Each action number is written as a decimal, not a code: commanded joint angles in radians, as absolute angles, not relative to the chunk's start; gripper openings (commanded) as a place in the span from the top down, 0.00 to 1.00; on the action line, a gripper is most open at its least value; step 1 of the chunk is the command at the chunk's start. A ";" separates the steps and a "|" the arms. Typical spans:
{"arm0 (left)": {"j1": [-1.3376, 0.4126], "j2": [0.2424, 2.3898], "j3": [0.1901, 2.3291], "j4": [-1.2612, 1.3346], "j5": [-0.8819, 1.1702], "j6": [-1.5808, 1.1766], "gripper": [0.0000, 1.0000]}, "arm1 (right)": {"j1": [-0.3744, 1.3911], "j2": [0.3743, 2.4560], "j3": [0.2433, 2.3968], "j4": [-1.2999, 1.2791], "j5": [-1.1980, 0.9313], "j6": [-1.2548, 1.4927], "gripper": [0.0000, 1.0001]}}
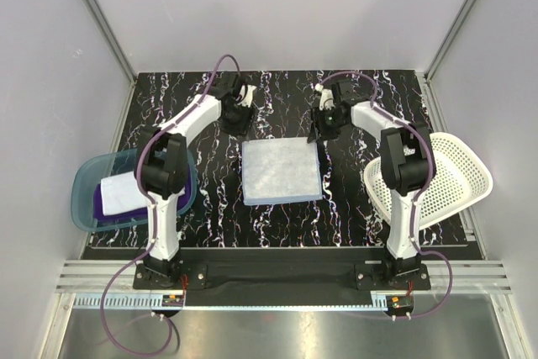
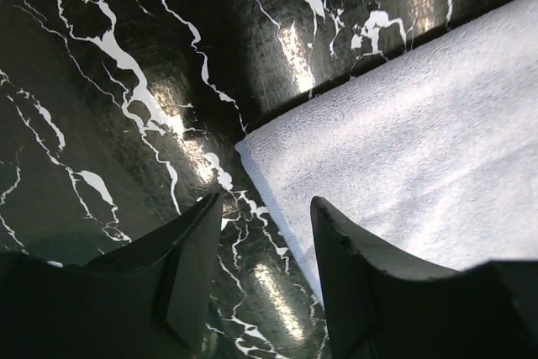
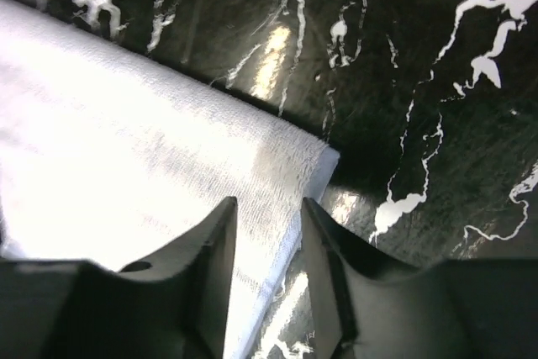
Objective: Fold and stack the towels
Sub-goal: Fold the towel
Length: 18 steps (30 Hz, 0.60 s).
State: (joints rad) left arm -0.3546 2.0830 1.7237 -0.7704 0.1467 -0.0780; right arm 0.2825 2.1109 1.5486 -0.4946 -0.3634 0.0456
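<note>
The left gripper (image 2: 265, 208) has its fingers spread well apart with nothing between them. It hangs low over the black, white-veined counter (image 2: 101, 124), just off the far left corner of the pale blue towel (image 2: 403, 140). That corner lies at about 12 o'clock from the gap in the left wrist view, and one finger reaches over the towel's edge. The right gripper (image 3: 267, 208) has a narrower gap and grips nothing. Its fingers sit above the towel's far right corner, with cloth showing through the slot and bare counter at 3 o'clock. From above, the towel lies flat as a folded square in the middle of the counter, with the left gripper at its 11 o'clock and the right gripper at its 1 o'clock. At the towel's 9 o'clock stands a teal tub (image 1: 82, 187) holding a white towel (image 1: 126, 189) laid on a purple towel (image 1: 99, 201). At 3 o'clock a white basket (image 1: 458, 166) rests at the counter's edge.
</note>
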 commanded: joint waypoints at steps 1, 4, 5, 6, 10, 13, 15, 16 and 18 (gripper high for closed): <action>-0.347 2.129 1.776 -0.799 0.181 0.057 0.48 | 0.241 2.078 1.637 -0.541 -0.601 -0.077 0.55; -0.347 2.169 1.816 -0.808 0.207 0.086 0.49 | 0.219 2.129 1.726 -0.627 -0.640 -0.147 0.53; -0.348 2.178 1.836 -0.808 0.207 0.092 0.49 | 0.209 2.141 1.764 -0.647 -0.647 -0.178 0.53; -0.348 2.198 1.850 -0.813 0.212 0.103 0.49 | 0.203 2.152 1.782 -0.661 -0.659 -0.190 0.53; -0.344 2.244 1.899 -0.830 0.238 0.127 0.51 | 0.176 2.226 1.861 -0.747 -0.724 -0.267 0.62; -0.331 2.281 1.942 -0.856 0.259 0.143 0.54 | 0.166 2.278 1.916 -0.803 -0.776 -0.302 0.65; -0.331 2.292 1.951 -0.859 0.271 0.153 0.55 | 0.163 2.305 1.960 -0.834 -0.810 -0.340 0.63; -0.328 2.292 1.953 -0.859 0.282 0.167 0.55 | 0.164 2.334 1.976 -0.860 -0.821 -0.351 0.61; -0.327 2.295 1.950 -0.859 0.311 0.186 0.56 | 0.164 2.359 2.012 -0.874 -0.841 -0.371 0.59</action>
